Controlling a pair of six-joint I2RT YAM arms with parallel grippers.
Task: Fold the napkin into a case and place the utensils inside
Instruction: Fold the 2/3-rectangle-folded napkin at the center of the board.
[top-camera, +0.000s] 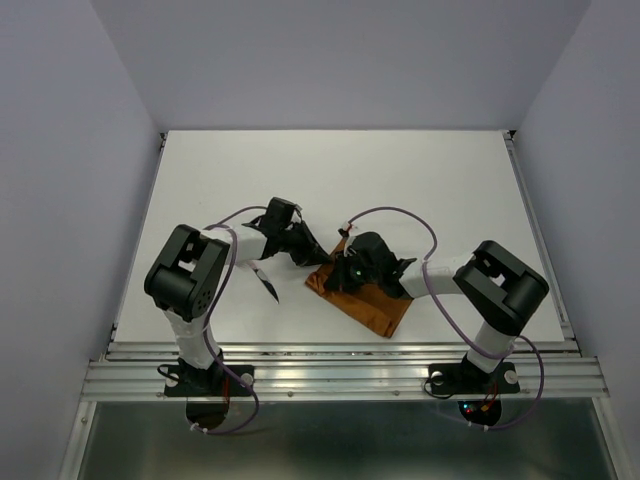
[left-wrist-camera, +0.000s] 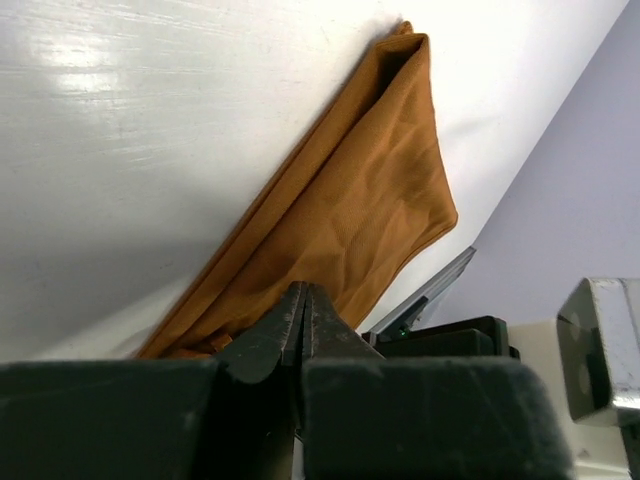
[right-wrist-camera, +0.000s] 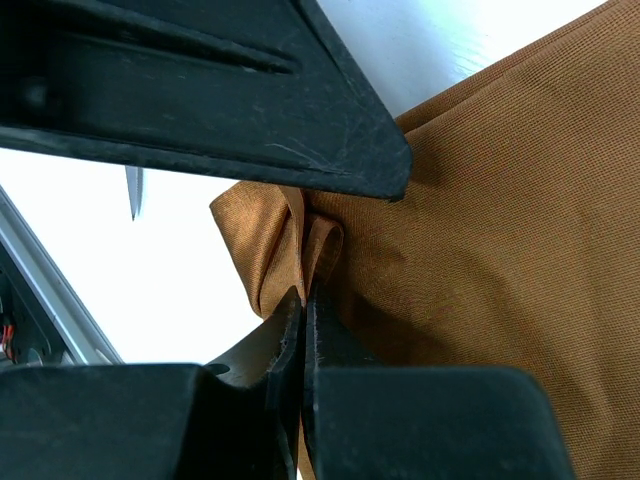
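Note:
The rust-orange napkin (top-camera: 372, 303) lies folded into a rough rectangle on the table's near middle. It crosses the left wrist view (left-wrist-camera: 370, 200) and fills much of the right wrist view (right-wrist-camera: 500, 250). My left gripper (top-camera: 318, 258) is shut at its far-left corner (left-wrist-camera: 305, 292), apparently pinching an edge; the cloth rises toward it. My right gripper (top-camera: 342, 280) is shut on a small upstanding fold at the same corner (right-wrist-camera: 305, 295), right under the left gripper's finger (right-wrist-camera: 250, 120). One slender utensil with a dark pointed end (top-camera: 268, 282) lies left of the napkin; its tip shows in the right wrist view (right-wrist-camera: 133, 192). Other utensils are out of view.
The metal rail (top-camera: 340, 352) runs along the table's near edge, close to the napkin's near end. Purple cables (top-camera: 400, 215) loop over both arms. Grey walls enclose the white table (top-camera: 340, 170) on three sides.

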